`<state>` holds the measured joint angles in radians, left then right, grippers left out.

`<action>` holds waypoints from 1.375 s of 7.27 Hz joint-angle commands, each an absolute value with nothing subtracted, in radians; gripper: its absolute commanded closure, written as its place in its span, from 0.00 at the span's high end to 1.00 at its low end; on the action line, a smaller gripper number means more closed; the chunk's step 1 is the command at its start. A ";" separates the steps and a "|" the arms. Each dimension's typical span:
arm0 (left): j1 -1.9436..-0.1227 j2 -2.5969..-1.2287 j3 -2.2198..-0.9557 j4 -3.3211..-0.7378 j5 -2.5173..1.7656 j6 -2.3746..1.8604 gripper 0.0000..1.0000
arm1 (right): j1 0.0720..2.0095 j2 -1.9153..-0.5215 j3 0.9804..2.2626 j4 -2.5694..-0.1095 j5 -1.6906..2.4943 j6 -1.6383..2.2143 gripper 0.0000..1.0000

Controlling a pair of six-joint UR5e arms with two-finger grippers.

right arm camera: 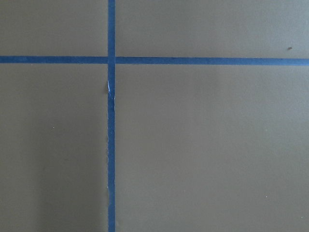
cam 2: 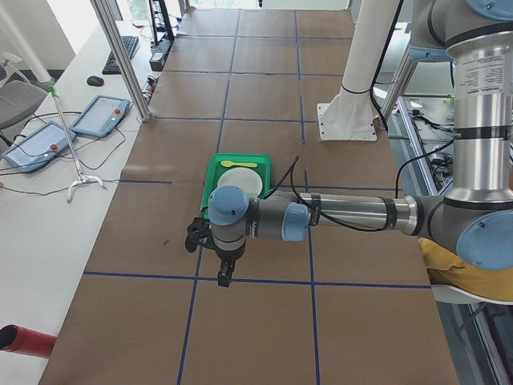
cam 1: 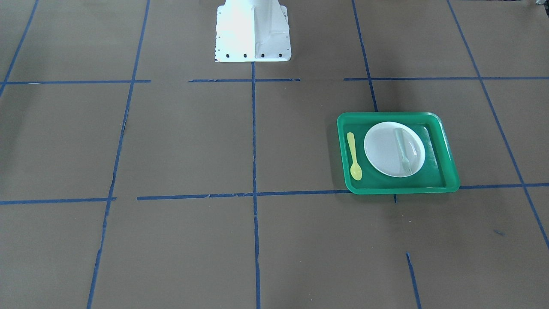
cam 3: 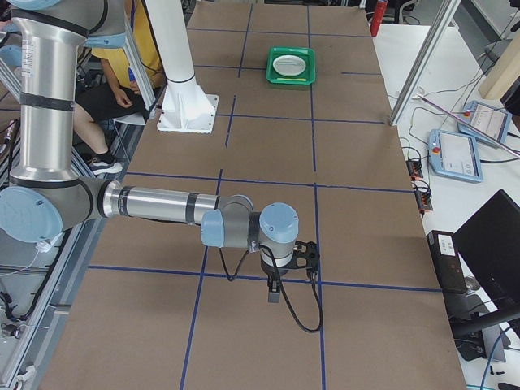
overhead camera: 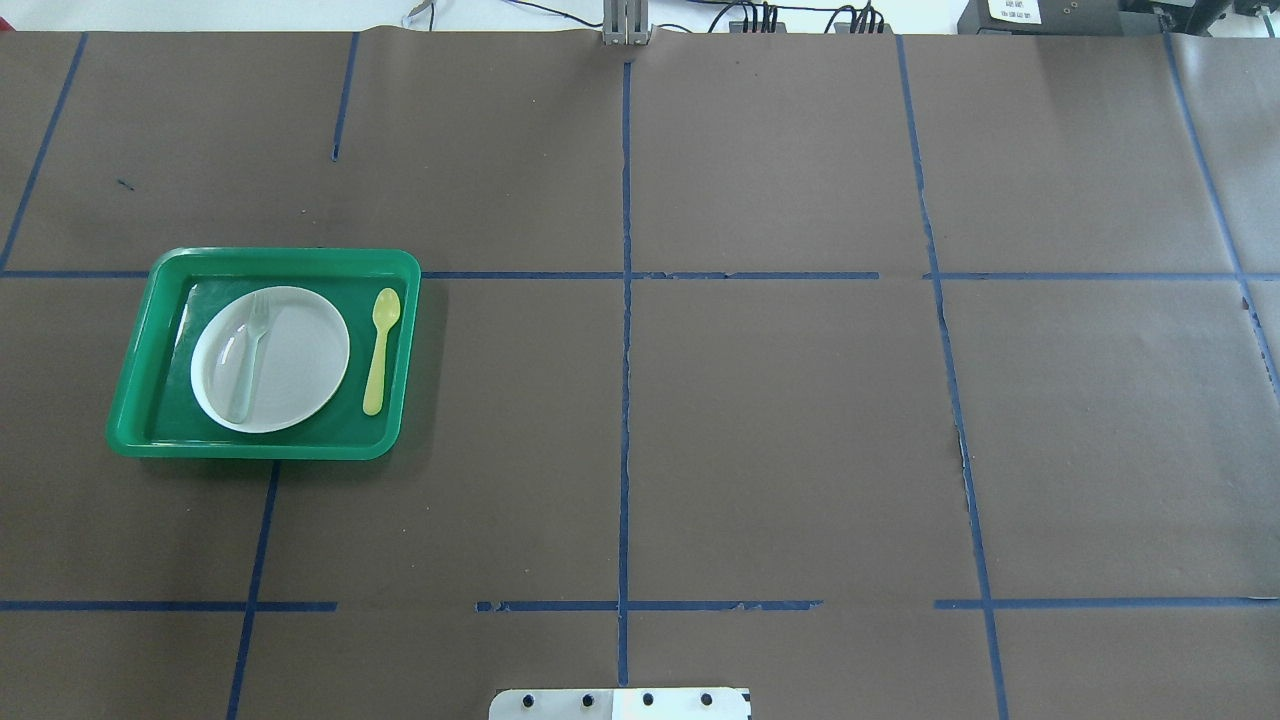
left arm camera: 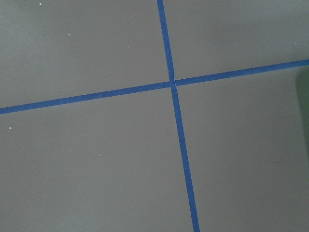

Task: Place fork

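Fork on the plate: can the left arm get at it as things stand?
Probably yes. The fork lies uncovered on the plate in the green tray on the left arm's side; nothing sits over it, the yellow spoon lies apart, and the left gripper hangs nearby.

Quick count, folks: one green tray (overhead camera: 250,450), one white plate (overhead camera: 300,360), one fork (overhead camera: 245,375), one yellow spoon (overhead camera: 378,360), so just a single one of each. Robot arms come to two, a left arm (cam 2: 353,212) and a right arm (cam 3: 154,203). Plus one white pedestal (cam 1: 253,32).
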<state>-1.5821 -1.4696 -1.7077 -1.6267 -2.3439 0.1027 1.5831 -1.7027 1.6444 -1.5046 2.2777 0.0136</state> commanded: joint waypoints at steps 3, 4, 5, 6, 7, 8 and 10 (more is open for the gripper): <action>-1.582 -1.488 -1.704 -1.626 -2.345 0.095 1.00 | 1.583 -1.703 1.644 -1.503 2.278 0.012 1.00; -1.578 -1.529 -1.729 -1.625 -2.376 0.084 1.00 | 1.583 -1.703 1.644 -1.505 2.278 0.014 1.00; -1.557 -1.529 -1.779 -1.641 -2.410 0.049 1.00 | 1.583 -1.703 1.644 -1.505 2.278 0.014 1.00; -1.489 -1.532 -1.805 -1.731 -2.407 0.040 1.00 | 1.583 -1.703 1.644 -1.505 2.278 0.014 1.00; -1.401 -1.539 -1.818 -1.790 -2.407 -0.167 1.00 | 1.583 -1.703 1.644 -1.505 2.276 0.014 1.00; -1.291 -1.548 -1.824 -1.884 -2.387 -0.348 1.00 | 1.583 -1.703 1.644 -1.503 2.278 0.012 1.00; -1.057 -1.584 -1.807 -2.067 -2.179 -0.696 1.00 | 1.583 -1.703 1.644 -1.505 2.278 0.014 1.00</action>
<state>-1.1972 -1.5597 -1.8164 -1.9704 -2.2893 -0.4914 1.5830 -1.7027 1.6445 -1.5044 2.2771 0.0134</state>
